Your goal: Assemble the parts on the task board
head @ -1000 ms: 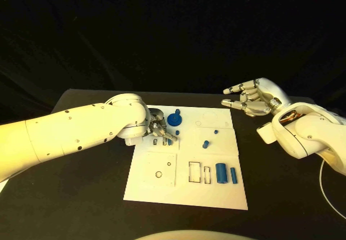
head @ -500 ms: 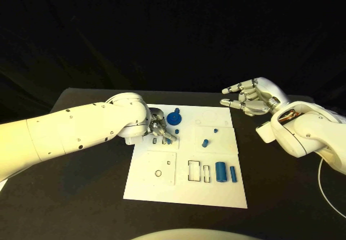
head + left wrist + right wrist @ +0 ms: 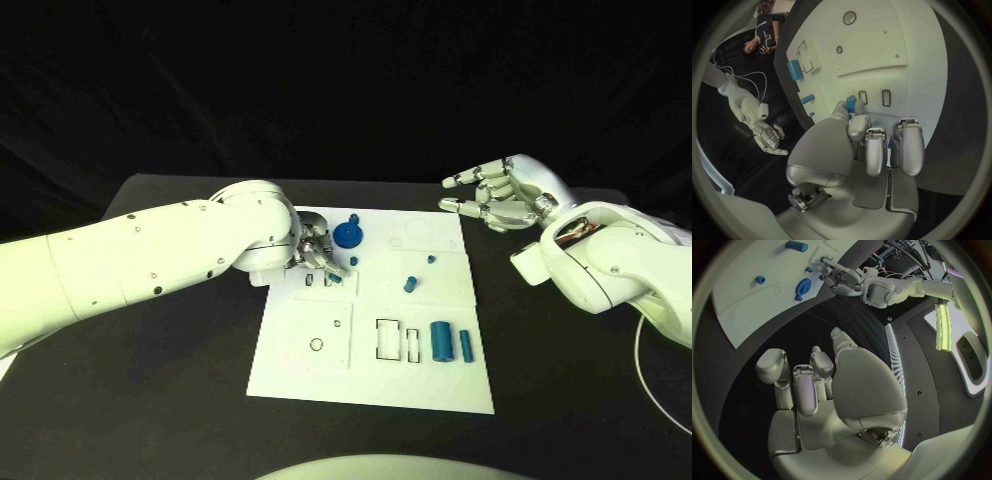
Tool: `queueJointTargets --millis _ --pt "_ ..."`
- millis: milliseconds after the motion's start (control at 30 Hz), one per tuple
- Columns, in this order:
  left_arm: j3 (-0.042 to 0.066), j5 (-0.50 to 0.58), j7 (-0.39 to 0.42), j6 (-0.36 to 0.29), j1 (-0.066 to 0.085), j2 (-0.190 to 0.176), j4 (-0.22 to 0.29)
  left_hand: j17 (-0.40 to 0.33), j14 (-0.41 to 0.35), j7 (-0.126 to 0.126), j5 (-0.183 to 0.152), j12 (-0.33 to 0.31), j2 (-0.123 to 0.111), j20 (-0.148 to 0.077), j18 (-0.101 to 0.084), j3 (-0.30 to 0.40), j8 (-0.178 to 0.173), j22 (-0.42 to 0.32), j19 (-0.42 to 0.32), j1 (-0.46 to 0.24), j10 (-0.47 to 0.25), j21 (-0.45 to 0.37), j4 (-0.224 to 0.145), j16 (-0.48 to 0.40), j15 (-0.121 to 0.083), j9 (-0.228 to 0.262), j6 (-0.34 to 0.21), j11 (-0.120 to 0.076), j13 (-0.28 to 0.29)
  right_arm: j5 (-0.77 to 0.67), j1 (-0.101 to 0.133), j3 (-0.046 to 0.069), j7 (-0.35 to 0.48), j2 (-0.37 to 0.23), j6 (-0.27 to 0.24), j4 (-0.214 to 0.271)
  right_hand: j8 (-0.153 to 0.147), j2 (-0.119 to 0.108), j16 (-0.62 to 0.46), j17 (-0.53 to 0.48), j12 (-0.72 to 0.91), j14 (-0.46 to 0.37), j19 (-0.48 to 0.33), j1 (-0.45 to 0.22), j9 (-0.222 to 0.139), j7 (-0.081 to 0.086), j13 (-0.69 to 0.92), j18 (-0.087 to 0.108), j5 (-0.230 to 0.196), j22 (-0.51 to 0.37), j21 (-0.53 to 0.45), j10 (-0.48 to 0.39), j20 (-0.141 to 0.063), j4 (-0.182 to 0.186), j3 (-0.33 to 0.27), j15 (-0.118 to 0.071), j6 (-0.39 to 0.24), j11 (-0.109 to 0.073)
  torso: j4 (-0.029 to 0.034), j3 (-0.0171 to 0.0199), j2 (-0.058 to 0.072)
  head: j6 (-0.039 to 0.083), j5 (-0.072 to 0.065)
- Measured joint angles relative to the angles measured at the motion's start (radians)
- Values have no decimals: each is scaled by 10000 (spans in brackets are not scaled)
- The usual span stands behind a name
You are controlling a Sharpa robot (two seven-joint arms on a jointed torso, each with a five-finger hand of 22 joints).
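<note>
Counts, head view.

- One task board (image 3: 372, 385) on one black table (image 3: 159, 400).
- Seven blue parts:
  - one toothed disc (image 3: 348, 237)
  - one thick cylinder (image 3: 441, 342)
  - one slim cylinder (image 3: 466, 345)
  - one short cylinder (image 3: 411, 285)
  - one small peg (image 3: 353, 261) beside the disc
  - one second peg (image 3: 430, 260) farther right
  - one blue piece (image 3: 329, 281) at the fingertips of the left hand (image 3: 315, 255)
- Two dark rings (image 3: 316, 346) on the board.
- Two hands, counting the right hand (image 3: 498, 195).

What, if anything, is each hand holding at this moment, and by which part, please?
The left hand pinches a small blue part over the task board, seemingly by its upper end; the exact contact is hidden. The right hand holds nothing, fingers apart, beyond the board's far right corner.
</note>
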Motion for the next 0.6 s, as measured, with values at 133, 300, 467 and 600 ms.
queueJointTargets --millis 133,300,467,600 --pt "-9 160 1 -147 -31 -157 98 -1 -12 96 0 -86 -941 0 0 2160 -17 0 0 -191 -21 0 632 0 12 268 28 38 139 1 -25 0 -3 7 39 -13 0 0 0 0 0 0 0 0 0 0 0 0 0 0 0 0 0 0 0 0 0 0 6 0 0 -3 -6" --pt "-4 370 7 -387 -33 -419 303 -1 -10 111 0 -17 -1746 1 0 3695 195 0 0 -911 64 0 566 0 11 630 46 55 41 2 -46 -2 -6 14 73 -35 0 0 0 -1 0 0 0 0 0 0 -13 0 0 -44 -58 0 0 0 0 0 0 0 18 2 -5 -29 -8" --pt "-2 491 26 -703 -36 -662 514 -2 -10 111 0 -17 -1975 1 0 4122 243 -1 -1 -1309 95 0 413 0 11 771 50 64 55 3 -71 -3 -6 23 98 -52 0 0 -42 -2 -37 0 0 0 0 0 -18 0 0 -64 -59 0 0 0 0 0 0 0 24 9 -6 -34 24" --pt "-16 504 48 -1042 -47 -767 673 -2 -10 110 -2 -18 -2011 1 0 4385 244 -1 -1 -1447 152 0 231 0 11 828 52 40 101 4 -92 -5 -6 29 115 -65 0 0 -51 -2 -37 0 0 0 -1 0 -38 0 41 -70 -59 0 0 0 0 0 0 0 24 13 -5 -47 67"
